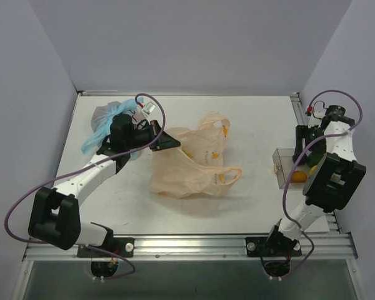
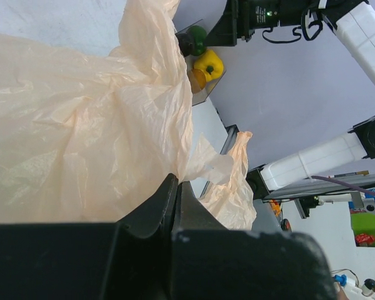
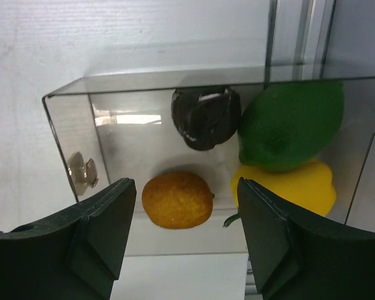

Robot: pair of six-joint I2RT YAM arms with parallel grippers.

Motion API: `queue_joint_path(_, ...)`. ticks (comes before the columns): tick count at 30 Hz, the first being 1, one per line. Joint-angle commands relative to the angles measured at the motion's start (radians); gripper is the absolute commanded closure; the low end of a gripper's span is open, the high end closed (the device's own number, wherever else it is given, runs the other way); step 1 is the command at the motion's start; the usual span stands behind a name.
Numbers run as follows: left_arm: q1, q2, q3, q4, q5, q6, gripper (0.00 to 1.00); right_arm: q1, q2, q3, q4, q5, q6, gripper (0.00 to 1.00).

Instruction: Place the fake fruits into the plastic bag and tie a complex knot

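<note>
Contents hard to read: orange patches are seen through the plastic bag, fruit or print not told apart. The yellow pepper lies beside the green fruit.

The left gripper is clenched on the bag's film. In the top view the bag is spread at its 4 o'clock.

The right gripper is held released at the clear box, at the bag's 3 o'clock. The orange fruit is framed between the jaws, untouched.

Clear box, blue-handled bag
</note>
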Motion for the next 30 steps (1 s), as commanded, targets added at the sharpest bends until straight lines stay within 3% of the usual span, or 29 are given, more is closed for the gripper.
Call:
queue_joint_path(1,-0.004,-0.012,0.018,0.052,0.017,0.019,1.0,0.005,0.041,0.065,0.051,0.034,-0.001,0.33)
queue_joint_path(11,-0.004,0.004,0.023,0.052,0.022,0.022,1.0,0.028,0.17,0.083,0.103,0.042,-0.005,0.33)
queue_joint_path(23,-0.004,0.012,0.026,0.052,0.017,0.023,1.0,0.091,0.194,-0.039,0.178,0.063,0.013,0.35)
queue_joint_path(28,-0.003,0.011,0.032,0.052,0.019,0.023,1.0,0.085,0.184,-0.052,0.175,0.077,0.001,0.41)
queue_joint_path(30,-0.003,0.011,0.033,0.051,0.02,0.022,1.0,0.085,0.162,-0.065,0.175,0.079,-0.007,0.52)
